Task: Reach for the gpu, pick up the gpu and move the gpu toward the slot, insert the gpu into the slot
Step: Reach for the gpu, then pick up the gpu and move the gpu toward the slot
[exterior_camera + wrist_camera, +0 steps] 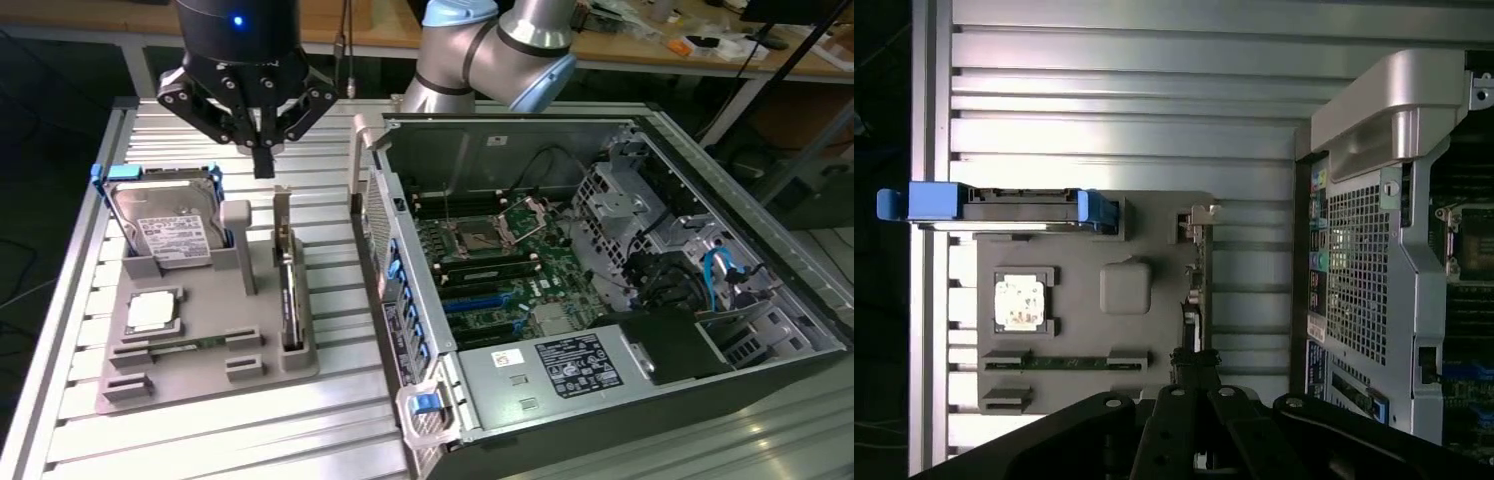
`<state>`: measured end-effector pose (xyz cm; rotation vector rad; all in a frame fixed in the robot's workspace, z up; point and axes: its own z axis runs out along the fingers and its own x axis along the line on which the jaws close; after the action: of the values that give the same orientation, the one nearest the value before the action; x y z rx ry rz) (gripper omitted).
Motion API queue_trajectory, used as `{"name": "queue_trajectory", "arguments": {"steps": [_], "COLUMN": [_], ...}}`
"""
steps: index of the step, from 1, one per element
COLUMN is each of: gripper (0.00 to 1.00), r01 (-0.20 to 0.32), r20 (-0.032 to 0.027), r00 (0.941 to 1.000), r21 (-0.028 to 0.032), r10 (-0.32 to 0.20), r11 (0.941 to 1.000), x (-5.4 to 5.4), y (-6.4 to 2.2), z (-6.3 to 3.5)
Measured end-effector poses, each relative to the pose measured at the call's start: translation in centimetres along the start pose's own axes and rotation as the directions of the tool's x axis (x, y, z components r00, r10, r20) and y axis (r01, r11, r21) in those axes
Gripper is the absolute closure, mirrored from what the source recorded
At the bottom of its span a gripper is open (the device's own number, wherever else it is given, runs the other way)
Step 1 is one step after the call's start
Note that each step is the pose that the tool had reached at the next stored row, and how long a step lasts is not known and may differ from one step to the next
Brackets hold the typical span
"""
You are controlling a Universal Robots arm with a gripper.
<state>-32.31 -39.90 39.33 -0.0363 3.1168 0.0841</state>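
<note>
The gpu stands on its edge in a grey holder on the slatted table, at the holder's side nearest the computer case. In the wrist view the gpu is a thin strip seen edge-on. My gripper hangs above the card's far end, fingers shut together with nothing between them and not touching the card. In the wrist view the gripper sits in line with the card. The slot is a blue strip on the motherboard inside the open case.
A hard drive with blue rails leans in the holder, with a processor chip and a memory stick in front of it. The open case stands close on the exterior view's right, its rear wall facing the holder.
</note>
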Motion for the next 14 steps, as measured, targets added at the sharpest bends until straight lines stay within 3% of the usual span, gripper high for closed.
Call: {"name": "queue_trajectory", "arguments": {"steps": [14], "gripper": [0.89], "r01": [0.000], "r20": [0.0000], "r00": [1.0000], "r21": [0.0000], "r10": [0.000], "r11": [1.0000], "x": [0.01], "y": [0.00], "z": [0.00]}}
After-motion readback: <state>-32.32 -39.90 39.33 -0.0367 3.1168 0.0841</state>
